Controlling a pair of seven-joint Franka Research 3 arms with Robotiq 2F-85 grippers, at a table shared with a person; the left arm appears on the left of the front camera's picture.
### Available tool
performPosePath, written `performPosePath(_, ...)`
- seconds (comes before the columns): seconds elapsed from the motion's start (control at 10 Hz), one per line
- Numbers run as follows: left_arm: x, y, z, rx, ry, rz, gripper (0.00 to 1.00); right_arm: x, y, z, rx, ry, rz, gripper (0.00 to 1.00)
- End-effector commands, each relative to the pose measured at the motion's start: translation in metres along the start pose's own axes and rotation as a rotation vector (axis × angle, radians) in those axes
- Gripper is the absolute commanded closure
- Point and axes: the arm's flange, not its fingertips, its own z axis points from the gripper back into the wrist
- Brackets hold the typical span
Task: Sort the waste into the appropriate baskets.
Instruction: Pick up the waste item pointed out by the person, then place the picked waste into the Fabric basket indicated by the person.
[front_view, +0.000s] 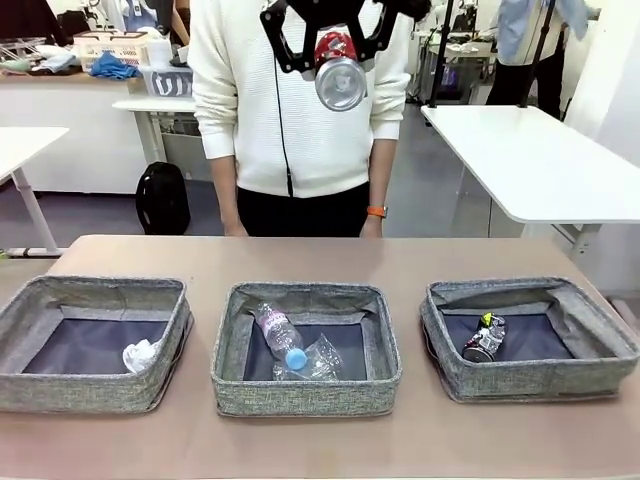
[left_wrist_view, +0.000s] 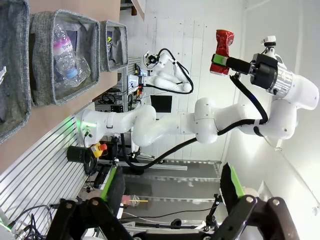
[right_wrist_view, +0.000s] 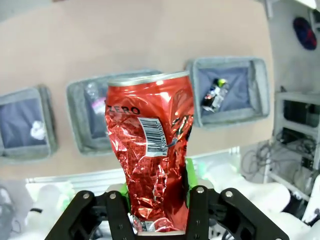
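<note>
Lighting bright, even, overhead; soft shadows inside the baskets (front_view: 306, 348). Glare on the crushed red can (right_wrist_view: 150, 165) in right wrist view, background there soft. Both wrist views bend straight lines at edges. Front view sharp.

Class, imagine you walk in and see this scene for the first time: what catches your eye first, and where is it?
First the crushed red can, pinched in the right tool high above the table. Below sit three grey baskets: the paper wad in the left basket, the plastic bottle and crumpled clear plastic in the middle basket, the dark can in the right basket.
</note>
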Motion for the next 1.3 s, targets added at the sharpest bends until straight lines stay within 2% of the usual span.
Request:
performPosePath(0.0,-0.002,-0.0017,0.0,-0.019,0.004,-0.022,0.0,-0.0034,-0.0001,-0.001,0.011,-0.021,0.005,0.63)
performPosePath(1.2,-0.002,-0.0017,0.0,-0.019,0.004,-0.022,0.0,-0.0034,-0.0001,-0.001,0.011,-0.021,0.005,0.63)
